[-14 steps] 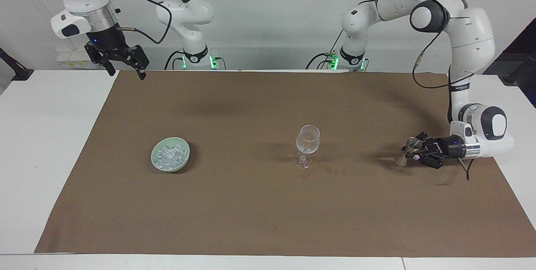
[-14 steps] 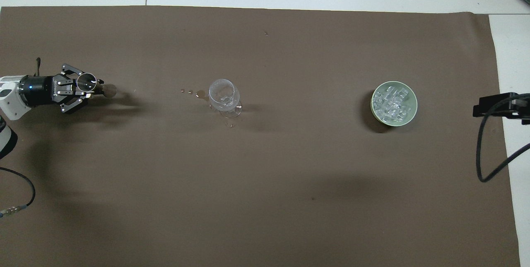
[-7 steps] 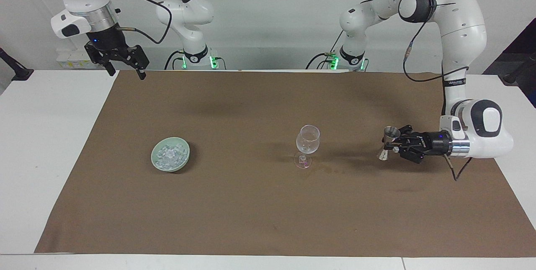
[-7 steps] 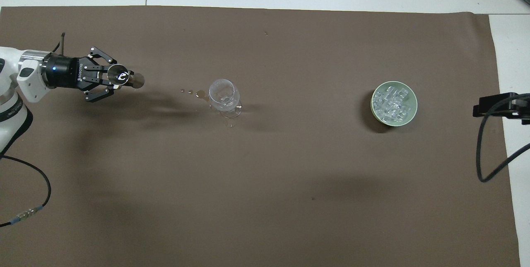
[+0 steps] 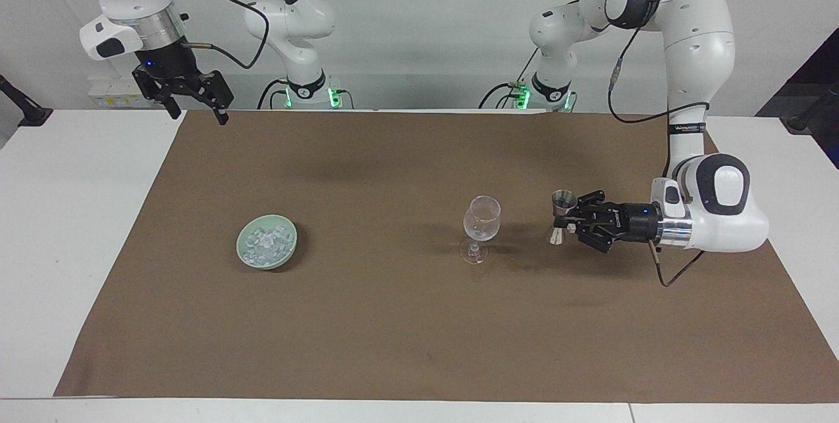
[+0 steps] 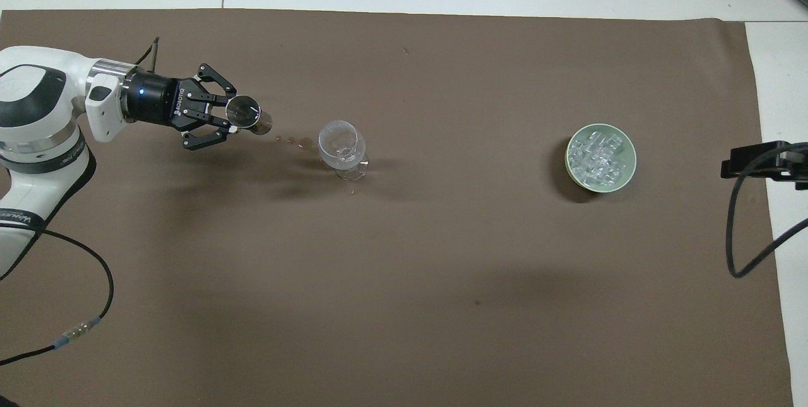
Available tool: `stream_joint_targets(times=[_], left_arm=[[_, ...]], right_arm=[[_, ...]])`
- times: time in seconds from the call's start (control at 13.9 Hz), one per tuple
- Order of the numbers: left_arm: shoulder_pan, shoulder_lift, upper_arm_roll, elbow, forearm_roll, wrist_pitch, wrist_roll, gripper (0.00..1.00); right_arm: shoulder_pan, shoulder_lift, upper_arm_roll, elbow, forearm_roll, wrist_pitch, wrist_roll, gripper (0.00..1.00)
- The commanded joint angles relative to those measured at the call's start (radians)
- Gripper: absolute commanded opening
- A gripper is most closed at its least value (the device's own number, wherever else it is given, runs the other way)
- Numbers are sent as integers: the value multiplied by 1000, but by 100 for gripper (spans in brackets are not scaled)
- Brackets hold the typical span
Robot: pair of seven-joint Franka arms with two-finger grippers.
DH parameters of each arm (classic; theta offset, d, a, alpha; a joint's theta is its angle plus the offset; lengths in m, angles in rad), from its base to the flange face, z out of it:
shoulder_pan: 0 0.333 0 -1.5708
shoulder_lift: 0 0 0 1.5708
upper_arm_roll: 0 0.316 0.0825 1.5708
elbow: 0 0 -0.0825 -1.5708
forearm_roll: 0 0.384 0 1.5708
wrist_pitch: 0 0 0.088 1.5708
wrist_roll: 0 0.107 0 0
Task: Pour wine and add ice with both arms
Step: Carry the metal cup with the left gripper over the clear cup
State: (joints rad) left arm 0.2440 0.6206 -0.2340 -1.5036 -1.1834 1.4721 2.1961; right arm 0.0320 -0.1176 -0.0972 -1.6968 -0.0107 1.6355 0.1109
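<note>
A clear stemmed wine glass (image 5: 482,220) (image 6: 341,142) stands upright mid-mat. My left gripper (image 5: 569,221) (image 6: 230,122) is shut on the waist of a metal jigger (image 5: 562,202) (image 6: 243,112). It holds the jigger upright high above the mat, beside the glass toward the left arm's end. Whether there is wine in the jigger I cannot tell. The ice (image 5: 265,242) (image 6: 596,158) lies in a pale green bowl (image 5: 265,265) (image 6: 568,158) toward the right arm's end. My right gripper (image 5: 200,115) waits open and empty, high over the mat's edge at the right arm's end.
A brown mat (image 5: 393,318) (image 6: 442,268) covers most of the white table. A few small wet drops (image 6: 290,139) dot the mat between the jigger and the glass. A black cable (image 6: 735,236) hangs at the right arm's end of the table.
My left gripper has carried the jigger along the mat toward the wine glass and now holds it close beside the glass. The right arm, glass and bowl have not moved.
</note>
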Motion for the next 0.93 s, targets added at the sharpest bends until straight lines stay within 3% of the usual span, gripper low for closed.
stream_joint_targets(times=[0.0,0.22,0.57,0.86], left_arm=[[-14,-122,18,-121,-25,75,-62,0],[-31,-147,19,-135,-25,88,-68,0],[-32,-263,25,-239,-22,166,-99,0],[-71,-292,28,-259,-19,229,-159,0]], right_arm=[[-15,3,8,2,21,6,-20,100],[-15,3,8,2,21,6,-22,100],[-15,3,8,2,21,6,-20,100],[-15,3,8,2,21,6,-20,100]])
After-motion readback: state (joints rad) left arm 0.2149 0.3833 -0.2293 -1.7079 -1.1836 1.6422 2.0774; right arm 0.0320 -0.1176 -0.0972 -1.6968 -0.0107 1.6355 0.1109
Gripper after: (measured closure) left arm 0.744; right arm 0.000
